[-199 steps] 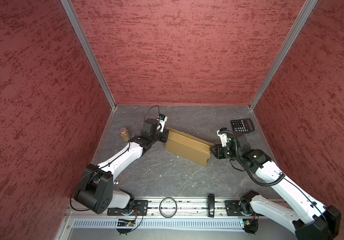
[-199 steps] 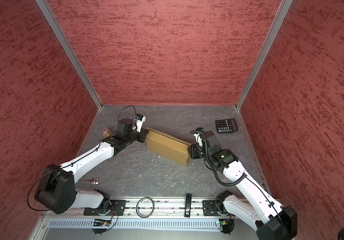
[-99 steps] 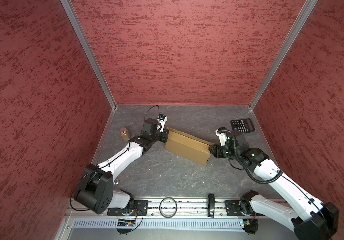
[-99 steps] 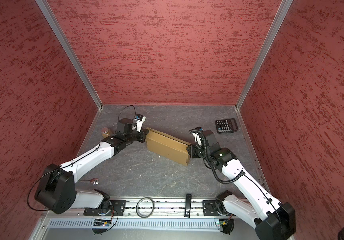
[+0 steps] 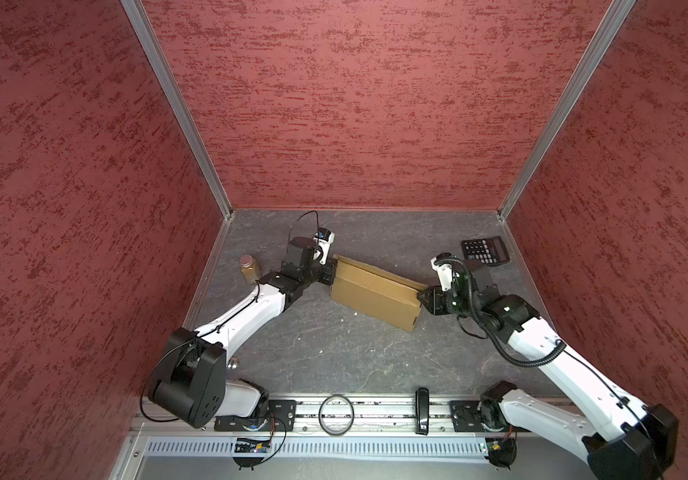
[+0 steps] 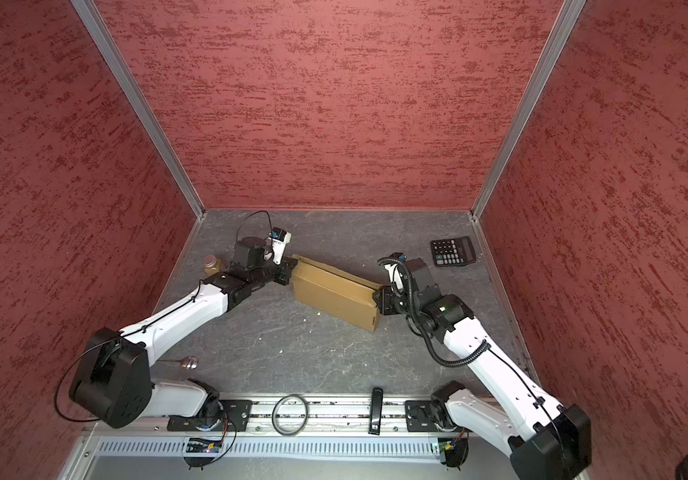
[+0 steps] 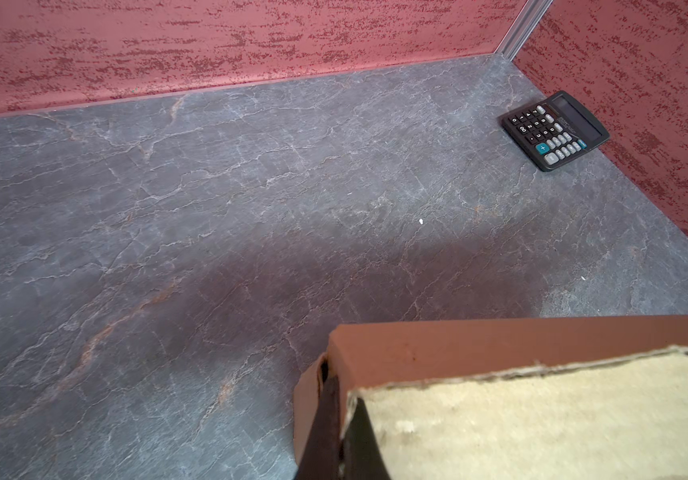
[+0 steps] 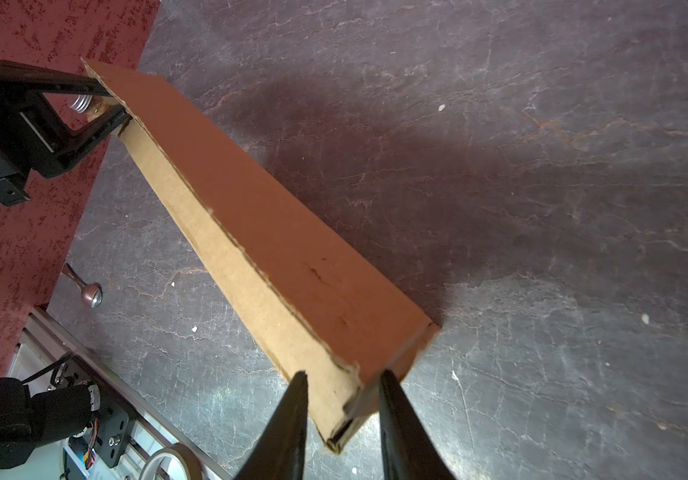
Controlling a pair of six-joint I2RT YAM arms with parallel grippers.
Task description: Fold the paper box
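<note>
The paper box (image 5: 375, 297) (image 6: 334, 295) is a long brown cardboard box, folded shut, lying slantwise mid-table between both arms. My left gripper (image 5: 331, 276) (image 6: 290, 270) is at its far left end. In the left wrist view the left gripper (image 7: 340, 415) is shut, pinching a cardboard wall of the box (image 7: 500, 415). My right gripper (image 5: 421, 300) (image 6: 376, 297) is at the near right end. In the right wrist view its fingers (image 8: 296, 415) straddle the end corner of the box (image 8: 271, 232), and the right gripper (image 8: 344, 399) is part open.
A black calculator (image 5: 484, 250) (image 7: 555, 129) lies at the back right by the wall. A small jar (image 5: 249, 268) stands at the left wall. A metal spoon (image 6: 188, 362) (image 8: 92, 296) lies front left. A tape ring (image 5: 336, 414) rests on the front rail.
My right wrist has shifted slightly to the left against the box's end. The box and my left arm have stayed put.
</note>
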